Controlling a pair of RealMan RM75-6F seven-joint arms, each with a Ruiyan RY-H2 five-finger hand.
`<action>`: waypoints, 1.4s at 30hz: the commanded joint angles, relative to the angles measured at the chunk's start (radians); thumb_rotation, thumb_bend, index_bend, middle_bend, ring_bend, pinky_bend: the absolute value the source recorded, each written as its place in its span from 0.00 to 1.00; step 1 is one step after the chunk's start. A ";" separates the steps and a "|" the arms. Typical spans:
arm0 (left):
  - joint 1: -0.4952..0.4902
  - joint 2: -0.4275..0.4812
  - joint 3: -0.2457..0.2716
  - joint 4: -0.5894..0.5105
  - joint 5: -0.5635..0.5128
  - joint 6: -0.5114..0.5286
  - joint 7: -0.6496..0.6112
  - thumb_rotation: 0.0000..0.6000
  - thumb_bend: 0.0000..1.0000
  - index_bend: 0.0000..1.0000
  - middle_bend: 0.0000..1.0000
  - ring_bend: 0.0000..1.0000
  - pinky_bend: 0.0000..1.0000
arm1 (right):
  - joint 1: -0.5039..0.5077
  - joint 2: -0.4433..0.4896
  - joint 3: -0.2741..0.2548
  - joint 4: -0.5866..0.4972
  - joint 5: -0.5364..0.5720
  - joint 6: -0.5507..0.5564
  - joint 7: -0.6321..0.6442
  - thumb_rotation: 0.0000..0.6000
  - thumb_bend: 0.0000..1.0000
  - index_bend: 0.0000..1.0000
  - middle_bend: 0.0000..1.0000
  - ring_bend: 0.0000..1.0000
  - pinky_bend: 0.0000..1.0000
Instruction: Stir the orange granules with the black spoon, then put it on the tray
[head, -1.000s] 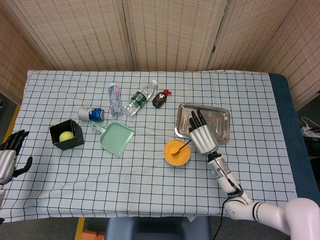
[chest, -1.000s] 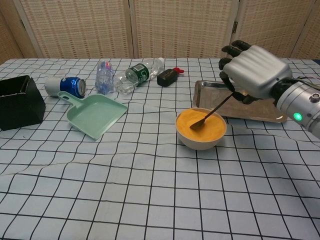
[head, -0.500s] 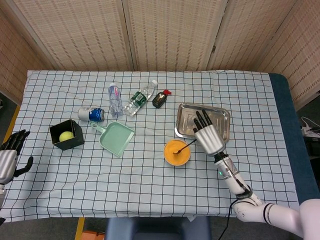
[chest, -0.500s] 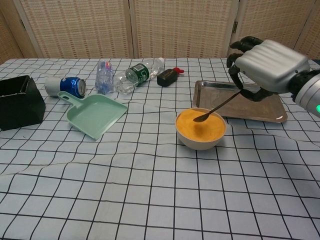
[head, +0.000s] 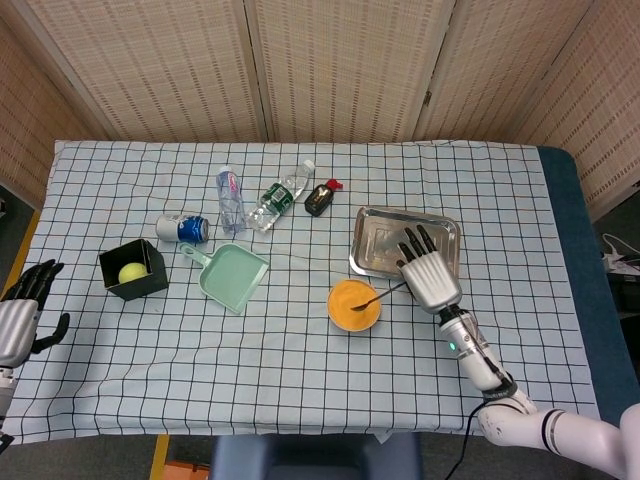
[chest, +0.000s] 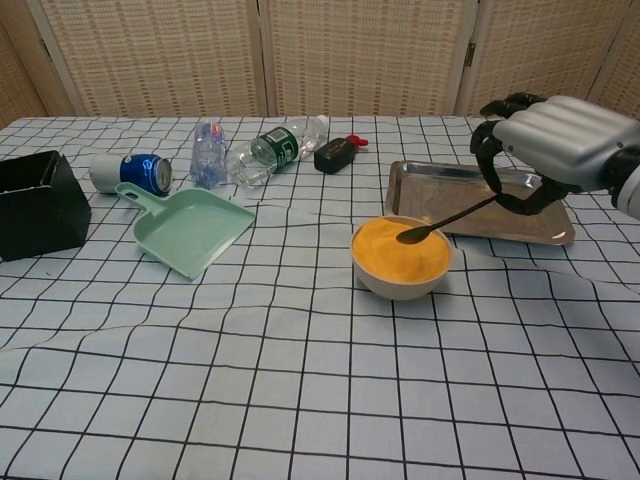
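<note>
Right hand (chest: 555, 140) holds black spoon (chest: 445, 220) above bowl (chest: 402, 270), beside tray (chest: 478, 222)

The right hand (chest: 562, 140) held the spoon (chest: 444, 220) over the tray (head: 382, 232), the spoon's head reaching left of the hand above the bowl (chest: 402, 258) of granules (chest: 398, 248), seemingly just clear of them. The tray lay beneath and behind the hand. Well left of it lay the dustpan (chest: 190, 226), the can (chest: 132, 171), two bottles (chest: 210, 154) on their sides and the box (head: 133, 269) with a ball (head: 130, 273) in it. The left hand (head: 20, 312) hung over the table's left edge.
</note>
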 joint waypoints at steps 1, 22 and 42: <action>0.000 0.000 -0.001 0.003 -0.002 -0.002 -0.005 1.00 0.47 0.00 0.00 0.01 0.19 | 0.007 0.015 0.025 -0.013 0.079 -0.069 0.045 1.00 0.53 1.00 0.24 0.00 0.01; 0.003 -0.002 -0.002 0.001 -0.002 0.009 0.005 1.00 0.47 0.00 0.00 0.01 0.18 | 0.023 0.041 0.052 -0.010 0.134 -0.083 0.173 1.00 0.53 1.00 0.24 0.00 0.01; -0.008 -0.013 -0.003 0.006 -0.018 -0.016 0.031 1.00 0.47 0.00 0.00 0.01 0.18 | 0.176 -0.322 0.173 0.762 0.236 -0.229 0.298 1.00 0.53 1.00 0.24 0.00 0.01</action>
